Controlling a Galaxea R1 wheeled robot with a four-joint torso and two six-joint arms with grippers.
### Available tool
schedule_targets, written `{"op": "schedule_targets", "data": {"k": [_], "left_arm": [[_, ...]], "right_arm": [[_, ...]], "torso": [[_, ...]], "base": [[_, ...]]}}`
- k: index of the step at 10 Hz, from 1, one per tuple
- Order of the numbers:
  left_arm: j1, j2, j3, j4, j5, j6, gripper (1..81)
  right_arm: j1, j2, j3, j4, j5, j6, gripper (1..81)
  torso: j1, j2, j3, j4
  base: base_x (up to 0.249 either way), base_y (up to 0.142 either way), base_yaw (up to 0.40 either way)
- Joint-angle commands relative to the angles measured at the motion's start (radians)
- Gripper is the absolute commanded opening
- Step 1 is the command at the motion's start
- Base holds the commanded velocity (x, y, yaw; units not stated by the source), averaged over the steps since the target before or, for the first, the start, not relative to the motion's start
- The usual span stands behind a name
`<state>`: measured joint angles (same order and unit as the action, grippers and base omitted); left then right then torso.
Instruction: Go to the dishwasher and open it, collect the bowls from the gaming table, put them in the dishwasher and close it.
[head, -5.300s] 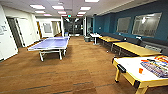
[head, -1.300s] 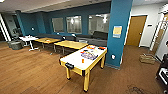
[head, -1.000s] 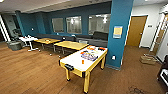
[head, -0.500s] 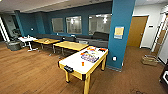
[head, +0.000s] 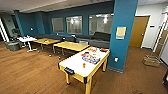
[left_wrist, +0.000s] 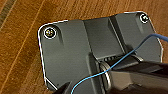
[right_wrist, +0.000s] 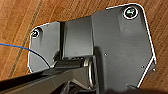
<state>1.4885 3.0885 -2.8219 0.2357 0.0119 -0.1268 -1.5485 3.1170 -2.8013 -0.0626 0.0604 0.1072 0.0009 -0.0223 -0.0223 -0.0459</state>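
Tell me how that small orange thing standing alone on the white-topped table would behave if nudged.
The small orange thing looks upright and narrow, so it would probably tip. The gaming table top seems smooth, so it may slide. Its weight cannot be judged.

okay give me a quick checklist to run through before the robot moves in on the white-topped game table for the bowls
1. Gaming table in view ahead: ok.
2. Wood floor between robot and table free of obstacles: ok.
3. Bowls picked out among the colourful items on the tabletop: cannot tell; a small orange thing stands apart, too blurred to name.
4. Room beside the blue pillar at the table's far end: cannot tell.
5. Yellow-topped low table apart from the gaming table: ok.
6. Pincers open and empty: cannot tell.
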Motion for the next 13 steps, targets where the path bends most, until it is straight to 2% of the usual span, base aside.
{"op": "schedule_targets", "data": {"k": [1, 4, 13], "left_arm": [[-0.053, 0.000, -0.002, 0.002, 0.051, 0.006, 81.1], [-0.053, 0.001, -0.002, 0.004, 0.050, 0.006, 81.1], [-0.053, 0.001, -0.002, 0.004, 0.049, 0.006, 81.1]], "right_arm": [[0.050, 0.005, 0.005, -0.003, -0.048, -0.003, 81.1], [0.047, 0.004, 0.005, -0.003, -0.048, -0.001, 81.1], [0.047, 0.004, 0.005, -0.003, -0.048, -0.001, 81.1]], "torso": [[0.000, 0.000, 0.000, 0.000], [0.000, 0.000, 0.000, 0.000], [0.000, 0.000, 0.000, 0.000]], "base": [[0.134, 0.074, 0.000], [0.137, 0.066, 0.000], [0.140, 0.007, 0.000]]}}
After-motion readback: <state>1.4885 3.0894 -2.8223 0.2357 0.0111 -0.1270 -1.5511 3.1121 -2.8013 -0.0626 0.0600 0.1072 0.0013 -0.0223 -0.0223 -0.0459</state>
